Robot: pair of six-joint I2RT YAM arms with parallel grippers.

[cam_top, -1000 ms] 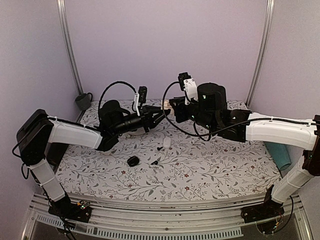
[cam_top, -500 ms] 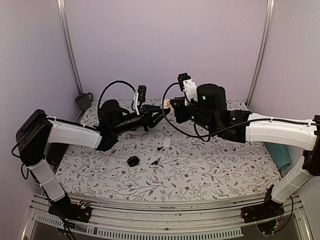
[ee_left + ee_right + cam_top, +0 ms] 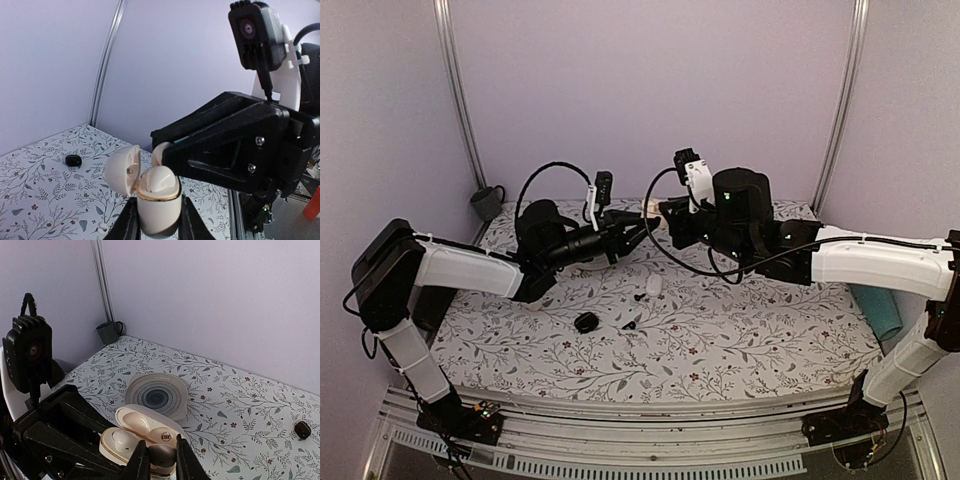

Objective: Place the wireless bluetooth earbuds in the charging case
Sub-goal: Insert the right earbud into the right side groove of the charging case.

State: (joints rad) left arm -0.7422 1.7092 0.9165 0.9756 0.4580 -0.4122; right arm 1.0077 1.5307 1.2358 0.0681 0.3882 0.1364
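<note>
My left gripper (image 3: 157, 220) is shut on the cream charging case (image 3: 157, 205), held upright in the air with its lid (image 3: 122, 167) swung open. One white earbud (image 3: 122, 440) sits in the case's left well. My right gripper (image 3: 162, 457) is shut on the other earbud (image 3: 162, 455), which looks grey in shadow, and holds it at the case's (image 3: 112, 450) right well beside the lid (image 3: 145, 422). In the top view the two grippers meet at the back middle of the table, left (image 3: 638, 228) and right (image 3: 665, 215).
A round grey plate (image 3: 156, 395) lies below the case, and a dark mug (image 3: 487, 202) stands at the back left corner. A small white object (image 3: 653, 285) and small black bits (image 3: 586, 322) lie mid-table. A teal object (image 3: 880, 310) is at the right edge.
The right gripper has barely moved with the earbud. The left arm and the case have stayed put.
</note>
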